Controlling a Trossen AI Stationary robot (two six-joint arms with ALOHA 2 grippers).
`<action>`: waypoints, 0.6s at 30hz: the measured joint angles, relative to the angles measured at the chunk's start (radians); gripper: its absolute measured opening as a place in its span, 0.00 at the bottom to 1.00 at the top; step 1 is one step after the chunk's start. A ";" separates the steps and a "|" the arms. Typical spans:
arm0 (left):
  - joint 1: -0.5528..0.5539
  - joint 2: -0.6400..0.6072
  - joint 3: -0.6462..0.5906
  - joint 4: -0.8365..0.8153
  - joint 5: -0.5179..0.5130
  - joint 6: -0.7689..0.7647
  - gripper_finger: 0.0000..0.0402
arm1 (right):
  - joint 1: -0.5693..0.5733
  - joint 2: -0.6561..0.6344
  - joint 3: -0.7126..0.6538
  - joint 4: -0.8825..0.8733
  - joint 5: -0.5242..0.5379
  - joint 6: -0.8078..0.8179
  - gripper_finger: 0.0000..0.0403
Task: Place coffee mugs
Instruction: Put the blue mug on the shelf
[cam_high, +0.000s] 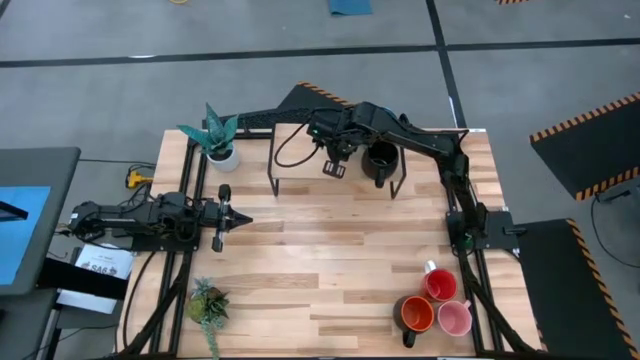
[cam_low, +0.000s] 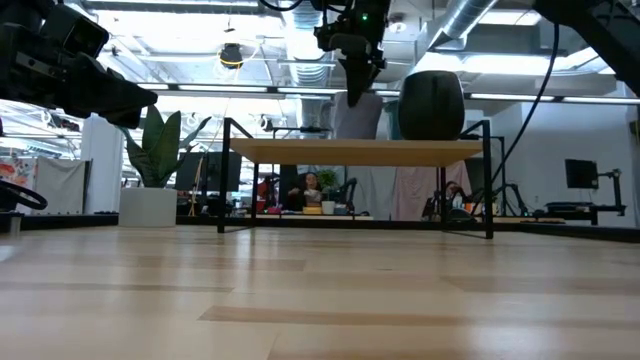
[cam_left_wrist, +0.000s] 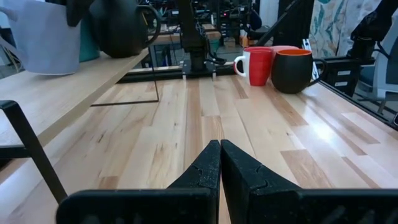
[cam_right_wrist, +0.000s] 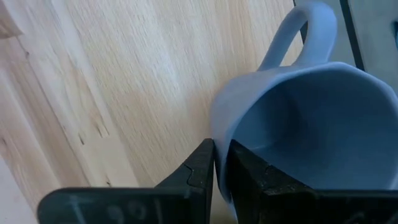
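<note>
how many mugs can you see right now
6: black mug and mostly hidden teal mug on the shelf, pale blue mug in the right hand above it, red, orange-lined and pink near the right table corner. Others may be hidden.

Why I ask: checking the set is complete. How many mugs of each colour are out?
black mug: 1
red mug: 1
pink mug: 1
dark mug with orange inside: 1
pale grey-blue mug: 1
teal mug, mostly hidden: 1
Total: 6

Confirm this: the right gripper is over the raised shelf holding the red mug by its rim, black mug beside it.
Not red. The right wrist view shows the right gripper pinching the rim of the pale grey-blue mug. It is over the raised shelf, with the black mug beside it.
</note>
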 joint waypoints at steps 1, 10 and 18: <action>0.000 0.000 0.000 0.000 0.000 0.000 0.00 | 0.000 0.000 0.000 0.001 0.000 0.000 0.17; 0.000 0.000 0.000 0.000 0.000 0.000 0.00 | -0.018 0.000 0.000 0.017 0.003 0.000 0.18; 0.000 0.000 0.000 0.000 0.000 0.000 0.00 | -0.036 0.000 -0.001 0.035 0.015 0.009 0.25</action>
